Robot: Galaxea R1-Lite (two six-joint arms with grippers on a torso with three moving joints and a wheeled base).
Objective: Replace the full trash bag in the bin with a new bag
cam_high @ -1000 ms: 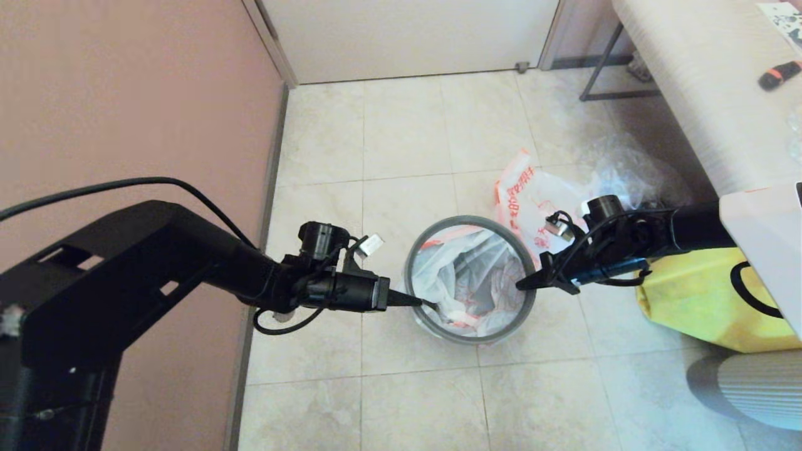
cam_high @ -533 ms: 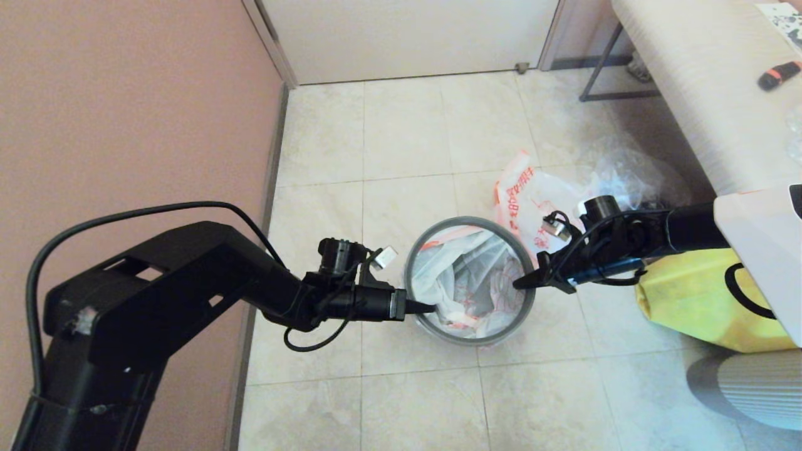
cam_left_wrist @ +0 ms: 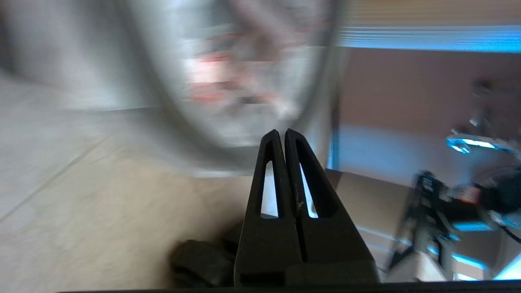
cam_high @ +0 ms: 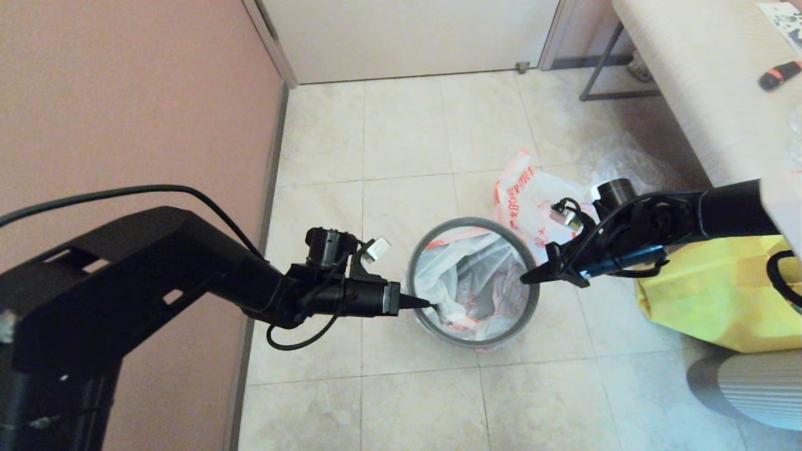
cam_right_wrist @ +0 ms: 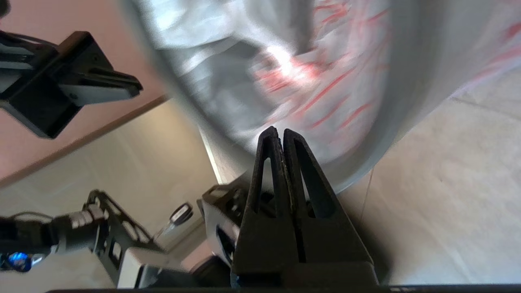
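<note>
The bin (cam_high: 473, 336) stands on the tiled floor in the middle of the head view, with the dark-grey hoop (cam_high: 531, 307) on its rim. The new bag (cam_high: 467, 275) lines it, white with orange-red print, loose and crumpled inside. My left gripper (cam_high: 430, 305) is shut, its tip at the rim's left side. My right gripper (cam_high: 524, 280) is shut, its tip at the rim's right side. Neither pinches any plastic that I can see. The full trash bag (cam_high: 523, 200) lies on the floor just behind the bin. In the right wrist view the right gripper (cam_right_wrist: 280, 131) points at the lined bin (cam_right_wrist: 309, 69).
A yellow fabric tote (cam_high: 708, 294) sits on the floor right of the bin, under my right arm. A clear crinkled bag (cam_high: 626, 164) lies behind it beside the white-covered table (cam_high: 695, 75). The pink wall (cam_high: 125, 113) runs along the left.
My left arm dipped lower and reached in half a second ago, then rose back. My right arm has lifted. Both tips stay at the bin's rim.
</note>
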